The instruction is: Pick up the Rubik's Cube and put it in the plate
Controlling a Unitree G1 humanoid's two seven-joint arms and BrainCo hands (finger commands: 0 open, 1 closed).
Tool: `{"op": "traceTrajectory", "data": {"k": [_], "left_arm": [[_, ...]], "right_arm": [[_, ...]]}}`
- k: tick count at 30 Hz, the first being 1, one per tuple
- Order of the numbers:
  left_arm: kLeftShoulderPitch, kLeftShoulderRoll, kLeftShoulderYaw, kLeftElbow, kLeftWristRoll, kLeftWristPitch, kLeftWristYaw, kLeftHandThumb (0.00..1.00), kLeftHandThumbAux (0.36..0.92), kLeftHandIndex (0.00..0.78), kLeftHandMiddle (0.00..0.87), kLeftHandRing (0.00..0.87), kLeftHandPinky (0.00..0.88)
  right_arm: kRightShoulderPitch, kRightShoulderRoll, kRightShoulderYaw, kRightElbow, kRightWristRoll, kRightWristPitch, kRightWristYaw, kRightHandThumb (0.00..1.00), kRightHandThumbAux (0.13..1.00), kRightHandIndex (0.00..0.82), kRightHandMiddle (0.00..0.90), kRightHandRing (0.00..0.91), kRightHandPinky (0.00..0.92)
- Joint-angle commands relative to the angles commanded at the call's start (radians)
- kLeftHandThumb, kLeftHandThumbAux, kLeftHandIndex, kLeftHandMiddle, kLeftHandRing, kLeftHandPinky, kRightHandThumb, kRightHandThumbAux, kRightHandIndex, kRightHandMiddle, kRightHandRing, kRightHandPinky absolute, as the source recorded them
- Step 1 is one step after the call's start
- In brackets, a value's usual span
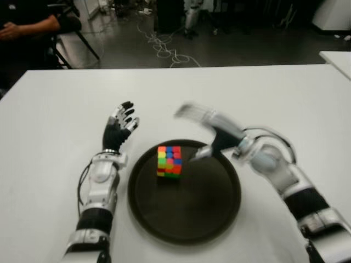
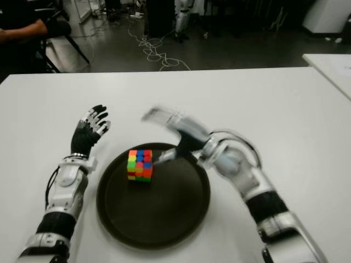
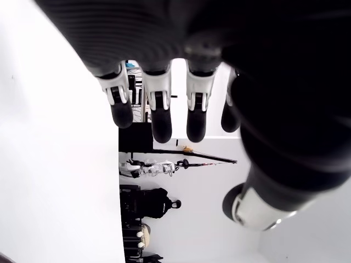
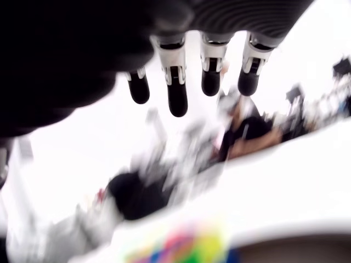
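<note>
Right wrist view: my right hand has its ribbed black palm at the top and four white-and-black jointed fingers hanging straight and spread, closed on nothing. From the head camera that right hand shows blurred, above the far right rim of the plate, fingers stretched out flat and a thumb pointing toward the Rubik's Cube, close to it but apart from it. The cube sits upright on the plate's flat floor, in the far left part, its faces a grid of red, blue, green, orange and yellow squares. The plate is round, dark brown and smooth, with a low raised rim, and lies on a plain white matte table.

My left hand shows just to the left of the plate, held up off the table, fingers loosely open and empty; its wrist view confirms four rounded black fingertips extended.

At the far left a seated person shows beyond the table.
</note>
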Motion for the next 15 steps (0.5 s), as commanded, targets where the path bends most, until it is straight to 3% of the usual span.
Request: {"op": "traceTrajectory", "data": {"k": [5, 8, 15], "left_arm": [[-0.003, -0.003, 0.002, 0.0, -0.003, 0.004, 0.005, 0.0, 0.832, 0.162, 0.17, 0.125, 0.092], [-0.001, -0.005, 0.002, -0.01, -0.001, 0.012, 0.013, 0.0, 0.84, 0.159, 0.165, 0.123, 0.091], [0.001, -0.002, -0.002, -0.023, 0.008, 0.021, 0.021, 0.0, 0.826, 0.134, 0.161, 0.126, 0.091]], "right_arm": [[-0.021, 0.068, -0.089, 0.126, 0.132, 0.1, 0.01, 0.123, 0.808, 0.447, 0.594, 0.641, 0.707], [-0.08, 0.11, -0.202, 0.202, 0.321, 0.278, 0.154, 0.151, 0.841, 0.548, 0.706, 0.734, 0.763], [-0.11, 0.142, -0.261, 0.19, 0.419, 0.413, 0.202, 0.138, 0.871, 0.606, 0.771, 0.785, 0.79]]}}
